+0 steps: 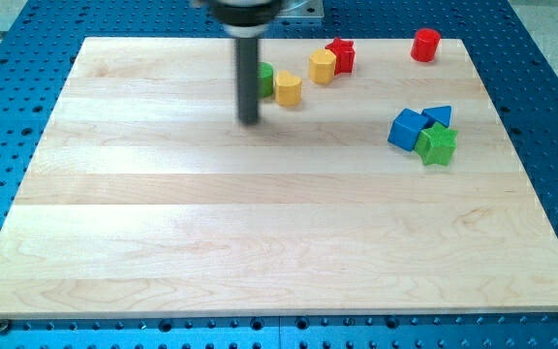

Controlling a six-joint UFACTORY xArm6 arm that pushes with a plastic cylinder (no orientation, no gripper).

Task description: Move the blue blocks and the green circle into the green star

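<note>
Standing upright over the far half of the desk [163,242], the dark rod ends in my tip [250,122], which rests on the wood left of centre. No pincer is fitted, so nothing is gripped or held. Just right of the rod, partly hidden behind it, sits the green circle [265,79], and touching that on its right is a yellow block [288,88]. Farther toward the far edge lie a second yellow block [323,67] and a red star [341,55] pressed together. A red cylinder [425,45] stands near the far right corner. Toward the right edge, well apart from my tip, the blue cube [407,129] and a smaller blue block [438,116] both touch the green star [437,144].
</note>
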